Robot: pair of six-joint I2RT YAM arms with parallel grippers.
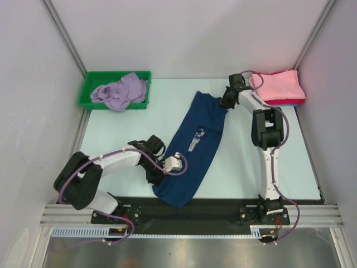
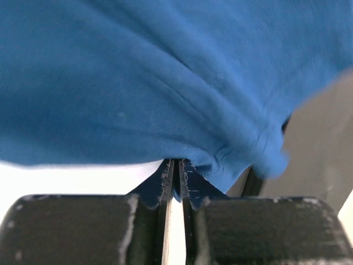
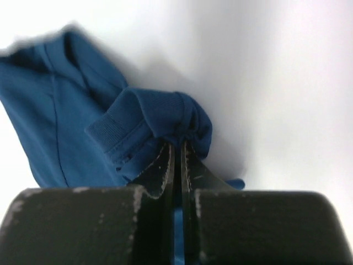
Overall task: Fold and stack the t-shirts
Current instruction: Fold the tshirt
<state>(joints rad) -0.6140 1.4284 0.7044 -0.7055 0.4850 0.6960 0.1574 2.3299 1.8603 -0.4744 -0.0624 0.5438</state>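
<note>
1. Near zone. The left end effector [image 2: 176, 172] is at the near left edge of the navy t-shirt [image 1: 192, 146]. In the left wrist view its jaws stand nearly together, pinching a fold of the blue fabric. The rest of the cloth drapes above the fingertips.

2. Centre zone. The navy t-shirt lies on the worktop [image 1: 240, 167] as a long narrow band. It runs diagonally from the near edge, between the two arm bases, toward the far right. A pale grey print [image 1: 195, 139] faces up at about mid-length.

3. Far end of the band. The right end effector [image 3: 177, 148] is clamped on the far end of the navy t-shirt. In the right wrist view the jaws are closed on a bunched ribbed edge, with cloth wrapped over the fingertips.

4. Far right corner. A folded pink t-shirt [image 1: 276, 85] lies on top of a red t-shirt [image 1: 297, 101]. Only a thin edge of the red one is visible. The stack lies just beside the right arm's wrist.

5. Far left corner. A green bin [image 1: 88, 101] holds a crumpled lavender t-shirt [image 1: 120, 92]. Part of that garment hangs over the bin's near rim.
</note>
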